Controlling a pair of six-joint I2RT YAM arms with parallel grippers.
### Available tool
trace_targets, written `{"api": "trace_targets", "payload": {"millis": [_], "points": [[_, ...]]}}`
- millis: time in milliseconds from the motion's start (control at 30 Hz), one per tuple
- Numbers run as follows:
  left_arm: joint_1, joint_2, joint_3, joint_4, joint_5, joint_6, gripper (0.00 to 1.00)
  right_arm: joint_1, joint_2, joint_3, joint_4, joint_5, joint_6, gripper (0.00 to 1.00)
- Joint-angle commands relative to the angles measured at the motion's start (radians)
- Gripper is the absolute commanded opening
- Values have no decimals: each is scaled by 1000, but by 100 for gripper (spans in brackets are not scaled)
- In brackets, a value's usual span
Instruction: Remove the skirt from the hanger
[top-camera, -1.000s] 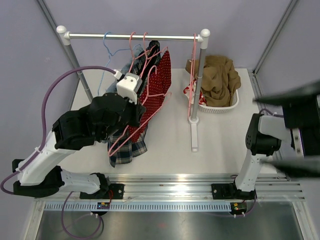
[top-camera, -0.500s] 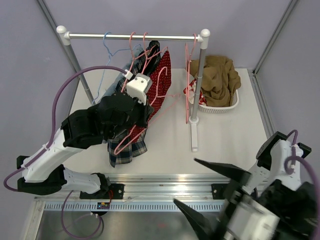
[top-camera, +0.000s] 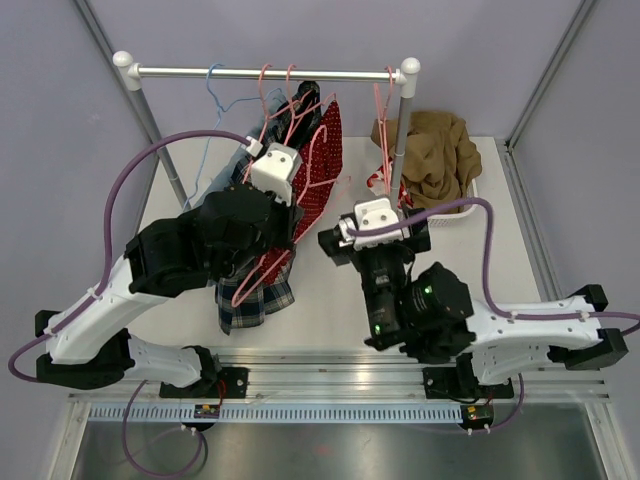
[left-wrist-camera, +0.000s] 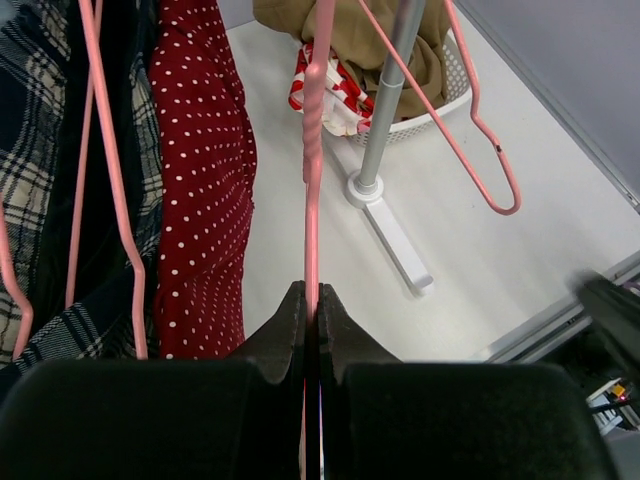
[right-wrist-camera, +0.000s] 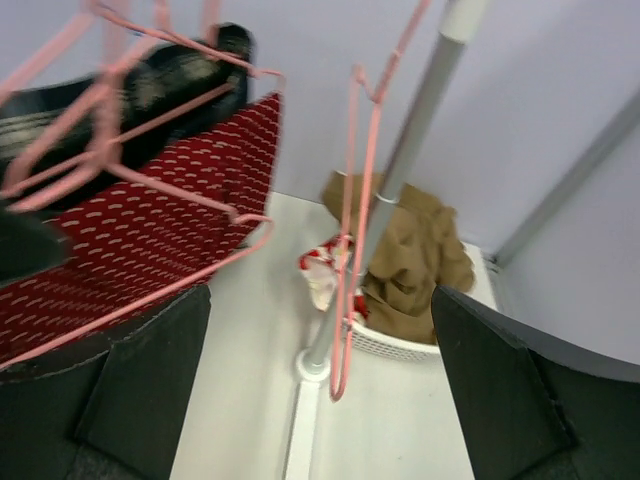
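Currently | left pincer (left-wrist-camera: 311, 296): clamped shut on pink hanger (left-wrist-camera: 313, 180) wire, seemingly an empty one | skirt: red, white-dotted, hanging from rail (top-camera: 200, 72) beside plaid garment (left-wrist-camera: 30, 150), above surface (left-wrist-camera: 480, 230) | right pincer (right-wrist-camera: 320, 320): fingers wide apart, holding nothing | handling: light, limp, slides freely; grip fabric near waistband, not wire.

You're in a robotics lab cell, not a home. Plain lavender wall panels (top-camera: 450, 40) sit in bare metal frame struts (top-camera: 543, 75). White table (top-camera: 340, 290), its near edge an aluminium rail (top-camera: 330, 368) with both arm bases (top-camera: 215, 382) bolted on. Purple cables loop loose off both arms. Small clothes rail (top-camera: 265, 72), pink hangers (left-wrist-camera: 312, 150), laundry basket (left-wrist-camera: 445, 100): household props on a test bench.
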Motion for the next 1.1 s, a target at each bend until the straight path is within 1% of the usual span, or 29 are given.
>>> {"api": "trace_targets", "payload": {"millis": [0, 33, 67, 100, 133, 167, 233, 267, 367, 433, 500, 533, 633, 733, 767, 833, 867, 933, 967, 1067], "points": [[-4, -17, 34, 49, -76, 4, 0, -142, 25, -133, 499, 224, -232, 100], [-4, -12, 36, 62, -95, 5, 0, -191, 40, -162, 640, 226, -333, 100], [-4, -10, 40, 69, -106, 10, 0, -202, 74, -210, 907, 227, -517, 100], [-5, -4, 54, 78, -113, 16, 0, -214, 86, -229, 987, 227, -566, 99], [-4, 2, 62, 89, -115, 25, 0, -225, 94, -248, 1014, 227, -571, 100], [-4, 23, 77, 107, -122, 50, 0, -236, 106, -291, 1004, 227, -549, 99], [-4, 57, 144, 117, -130, 73, 0, -242, 120, -327, 1023, 227, -497, 99], [-4, 97, 169, 121, -138, 99, 0, -241, 128, -354, 1035, 229, -467, 99], [1, 153, 261, 146, -159, 151, 0, -227, 108, -405, 1042, 229, -406, 99], [30, 206, 317, 164, -152, 171, 0, -190, 88, -428, 1048, 229, -388, 99], [64, 256, 359, 178, -115, 180, 0, -167, 62, -472, 1048, 227, -366, 99], [100, 270, 391, 181, -86, 179, 0, -147, 59, -488, 1048, 227, -366, 99], [166, 318, 402, 204, -35, 177, 0, -98, 97, -523, 1051, 226, -413, 99], [212, 347, 394, 246, 25, 173, 0, -75, 228, -510, 1056, 224, -554, 100], [222, 373, 398, 256, 44, 171, 0, -72, 320, -493, 1057, 224, -653, 99], [238, 396, 413, 261, 71, 166, 0, -72, 413, -476, 1057, 221, -763, 100], [243, 411, 421, 260, 80, 165, 0, -73, 483, -459, 1059, 212, -842, 99], [249, 419, 424, 261, 88, 163, 0, -73, 503, -436, 1060, 201, -866, 99], [251, 421, 424, 256, 100, 162, 0, -73, 493, -408, 1060, 192, -836, 99], [259, 421, 418, 241, 118, 156, 0, -78, 369, -352, 1059, 194, -822, 99]]}}
